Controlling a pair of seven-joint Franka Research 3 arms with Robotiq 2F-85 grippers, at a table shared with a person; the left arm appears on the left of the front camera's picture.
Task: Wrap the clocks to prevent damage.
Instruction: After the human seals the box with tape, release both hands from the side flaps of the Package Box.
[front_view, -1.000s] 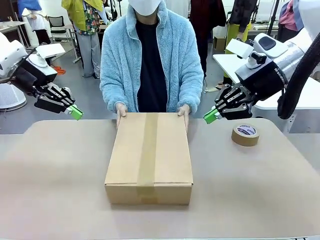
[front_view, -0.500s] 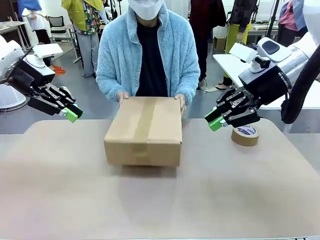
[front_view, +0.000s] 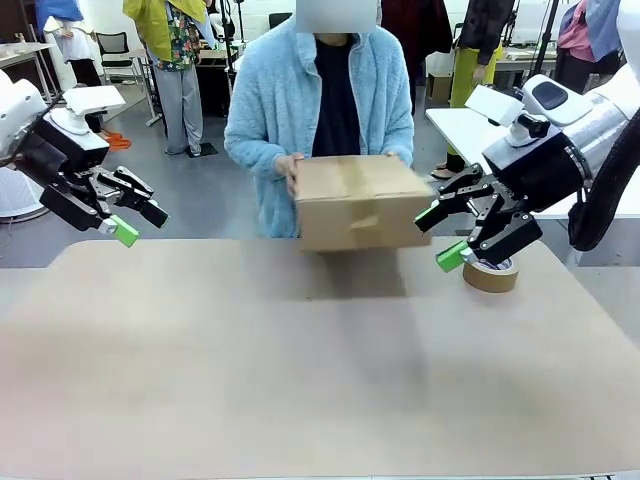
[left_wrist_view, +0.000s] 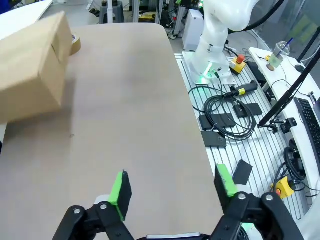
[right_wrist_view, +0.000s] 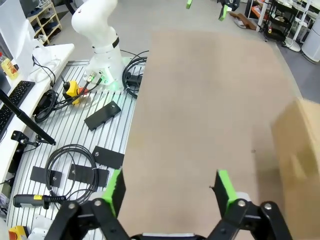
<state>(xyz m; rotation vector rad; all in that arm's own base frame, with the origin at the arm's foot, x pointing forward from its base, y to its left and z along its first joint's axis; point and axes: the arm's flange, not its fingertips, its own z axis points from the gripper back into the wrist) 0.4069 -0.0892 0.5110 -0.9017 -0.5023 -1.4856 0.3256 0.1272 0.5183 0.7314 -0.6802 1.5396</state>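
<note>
The person at the far side holds a taped cardboard box (front_view: 360, 200) in the air above the table's far edge, one hand (front_view: 287, 170) on its left side. The left wrist view shows the box (left_wrist_view: 30, 75) at upper left; in the right wrist view the box (right_wrist_view: 300, 160) is blurred at the right edge. The clocks are hidden. My left gripper (front_view: 140, 222) hovers open over the table's left corner, and its own view shows the gripper (left_wrist_view: 172, 187) with nothing between its pads. My right gripper (front_view: 440, 237) is open just right of the box, above the tape roll, and is empty (right_wrist_view: 170, 192).
A brown tape roll (front_view: 492, 275) lies on the tan table (front_view: 300, 380) at the far right, under my right gripper; it also appears behind the box (left_wrist_view: 75, 44). Cables and boxes cover the metal base beside the table (left_wrist_view: 225, 120). Other people stand far behind.
The person lifted the box off the table and carried it back and to the right. Both grippers went from shut to open; the right one stayed at the same height.
</note>
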